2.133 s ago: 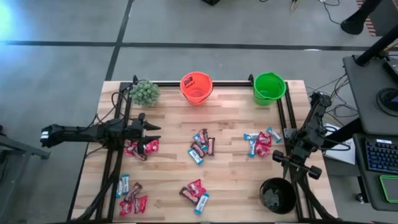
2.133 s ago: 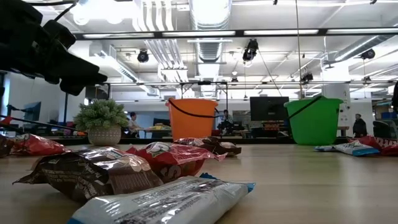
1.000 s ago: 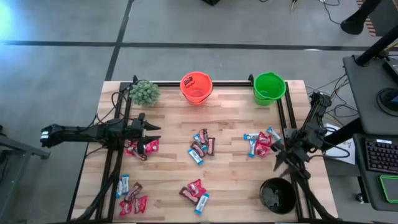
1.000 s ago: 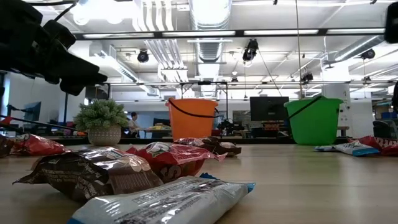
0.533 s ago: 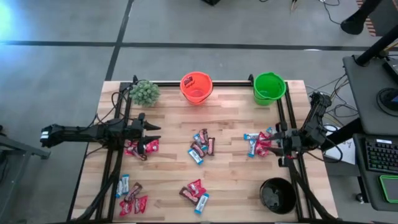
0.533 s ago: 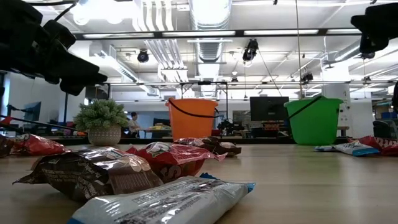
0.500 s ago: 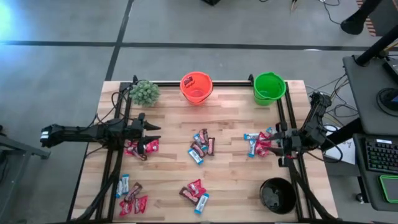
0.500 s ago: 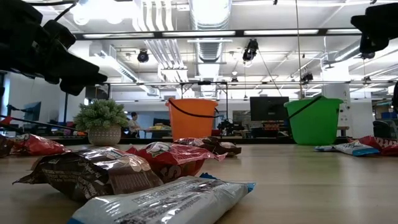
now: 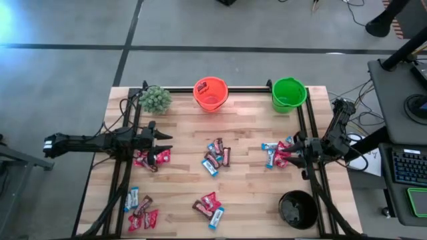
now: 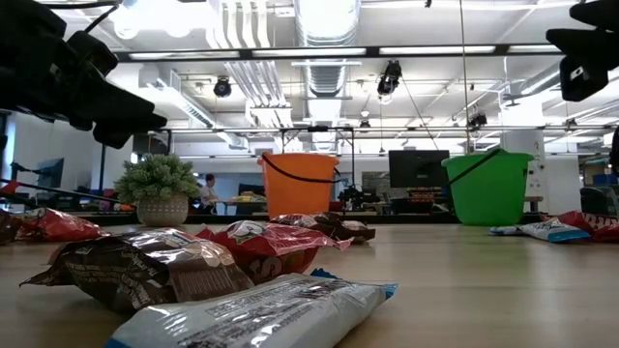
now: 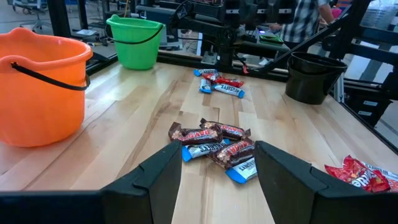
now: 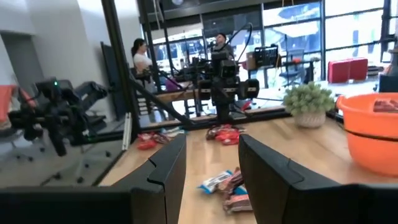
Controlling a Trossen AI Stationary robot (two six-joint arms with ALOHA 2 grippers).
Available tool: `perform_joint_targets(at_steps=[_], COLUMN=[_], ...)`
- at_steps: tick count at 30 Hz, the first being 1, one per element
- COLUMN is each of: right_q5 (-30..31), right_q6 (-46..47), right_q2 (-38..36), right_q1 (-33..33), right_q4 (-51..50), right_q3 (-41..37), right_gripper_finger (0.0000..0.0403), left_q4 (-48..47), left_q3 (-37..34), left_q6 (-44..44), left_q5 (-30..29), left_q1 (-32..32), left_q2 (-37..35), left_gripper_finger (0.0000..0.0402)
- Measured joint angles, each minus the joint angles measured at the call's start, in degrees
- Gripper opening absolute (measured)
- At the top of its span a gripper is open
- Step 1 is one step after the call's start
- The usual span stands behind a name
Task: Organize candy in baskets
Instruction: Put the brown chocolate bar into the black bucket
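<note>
Candy lies on the wooden table in several small heaps: a middle heap (image 9: 217, 157), a right heap (image 9: 277, 154), a left heap (image 9: 152, 159) and two near the front edge (image 9: 141, 211) (image 9: 209, 208). The orange basket (image 9: 210, 93), with one bar inside, and the green basket (image 9: 289, 94) stand at the far edge. The black basket (image 9: 298, 209) stands at the near right. My left gripper (image 9: 163, 141) hangs open above the left heap, pointing right. My right gripper (image 9: 292, 148) hangs open over the right heap, pointing left. In the wrist views, both grippers (image 11: 217, 180) (image 12: 214, 174) have nothing between their fingers.
A small fuzzy potted plant (image 9: 155, 99) stands at the far left corner. Black frame rails (image 9: 250, 90) run along the far edge and both sides of the table. Bare wood lies between the heaps. People show in the room beyond the table.
My right gripper has swung from pointing toward the near edge by the black basket round to pointing toward the table's left, over the right heap, and has rolled a little. Its fingers keep the same gap. No candy has moved.
</note>
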Motion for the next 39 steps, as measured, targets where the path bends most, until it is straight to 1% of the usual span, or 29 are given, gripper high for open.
perform_joint_targets(at_steps=[4,14,20,28,32,36,39], right_q5=[-0.02,0.0,-0.02,-0.02,-0.02,-0.02,0.02], right_q6=[3.92,3.58,12.08,12.43,12.33,12.32,12.38], right_q2=[0.02,0.02,0.02,0.02,0.02,0.02,0.02], right_q1=[0.0,0.0,0.0,-0.04,-0.04,-0.03,-0.02], right_q4=[0.02,0.3,0.4,0.05,0.03,0.01,-0.18], right_q3=[0.0,0.0,0.0,0.0,0.0,0.0,0.0], right_gripper_finger=[0.0134,0.0134,0.0134,0.0134,0.0134,0.0134,0.0134], left_q4=[0.0,0.0,0.0,0.09,1.87,2.28,3.16], left_q3=[0.0,-0.01,-0.02,0.0,0.0,0.0,0.01], left_q6=[0.0,-0.01,0.04,0.5,3.0,-0.56,0.34], left_q5=[0.0,-0.01,0.01,-0.47,-4.04,-4.56,-5.01], left_q1=[-0.01,-0.01,-0.02,0.02,0.07,0.07,0.07], left_q2=[-0.02,-0.01,-0.02,0.0,0.02,0.04,0.02], left_gripper_finger=[0.0185,0.0185,0.0185,0.0185,0.0185,0.0185,0.0185])
